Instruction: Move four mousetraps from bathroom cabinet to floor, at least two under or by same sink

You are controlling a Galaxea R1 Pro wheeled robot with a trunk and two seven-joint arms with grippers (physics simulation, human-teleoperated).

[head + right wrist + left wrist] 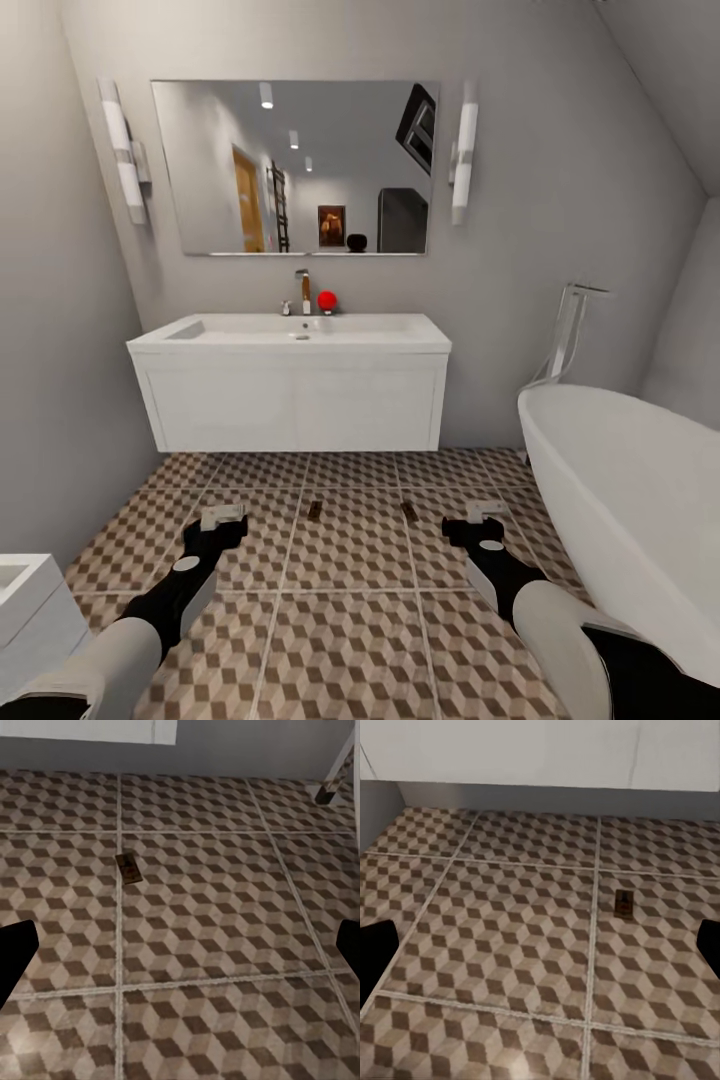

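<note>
Two mousetraps lie flat on the cube-patterned bathroom floor [340, 600] in front of the sink [290, 340]: one mousetrap [315, 510] [623, 902] to the left, the other mousetrap [409, 511] [130, 868] to the right. My left gripper [222, 517] hovers well above the tiles, open and empty, to the left of the first trap. My right gripper [487, 513] is open and empty too, to the right of the second trap. In each wrist view the black fingertips [375, 952] [15, 952] stand wide apart at the frame's edges. The cabinet is out of view.
A white oval bathtub [630, 500] with a standing chrome tap [570, 330] fills the right side. A small white unit [30, 610] sits at the lower left by the grey wall. A mirror [295, 168] hangs above the vanity, with a red ball [327, 299] by the faucet.
</note>
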